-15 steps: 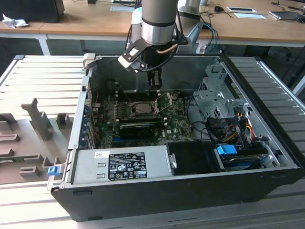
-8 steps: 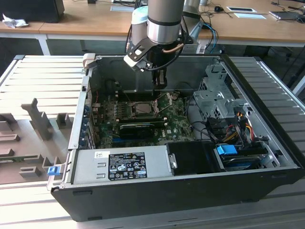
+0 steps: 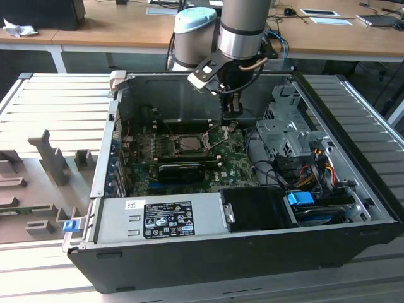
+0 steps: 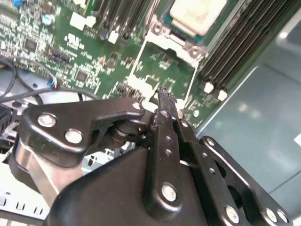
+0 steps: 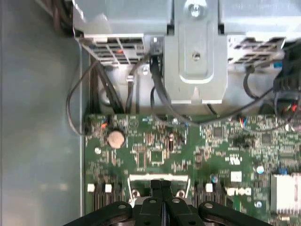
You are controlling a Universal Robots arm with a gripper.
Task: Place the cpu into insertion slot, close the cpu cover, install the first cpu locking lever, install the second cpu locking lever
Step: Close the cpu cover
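- Exterior view: the cpu (image 3: 189, 142) lies flat in the insertion slot (image 3: 175, 144) on the green board (image 3: 235, 165) inside the open computer case (image 3: 189, 252). The case stands on the ribbed metal counter (image 3: 50, 95), near its middle.
- The gripper (image 3: 231, 123) hangs just beside the slot, on the exterior view's right of it, close above the board and apart from the chip.
- The arm (image 3: 246, 28) comes straight down from above the case's far wall, with the wrist pointing the jaws downward.
- Second wrist view: the jaws are clenched, with the black fingers (image 4: 165, 117) pressed together and no gap visible.
- The tip of the gripper (image 4: 162, 94) sits at the free end of the cpu cover (image 4: 140, 61). That thin edge is not pinched between them.
- The cover is swung open away from the slot, a thin silver frame with green board showing through its square middle.
- The cpu (image 4: 197, 14) shows a pale silver-beige face and is seated inside the silver-rimmed insertion slot (image 4: 160, 29), well beyond the fingertips, with long black memory slots (image 4: 240, 42) alongside.
- First wrist view: the gripper (image 5: 162, 181) points at a silver bar of the cpu cover (image 5: 160, 178), touching it or just above it.
- Beyond it lie the green board (image 5: 188, 146), a round coin cell (image 5: 115, 138), black cables (image 5: 160, 94) and a grey metal bracket (image 5: 195, 52).
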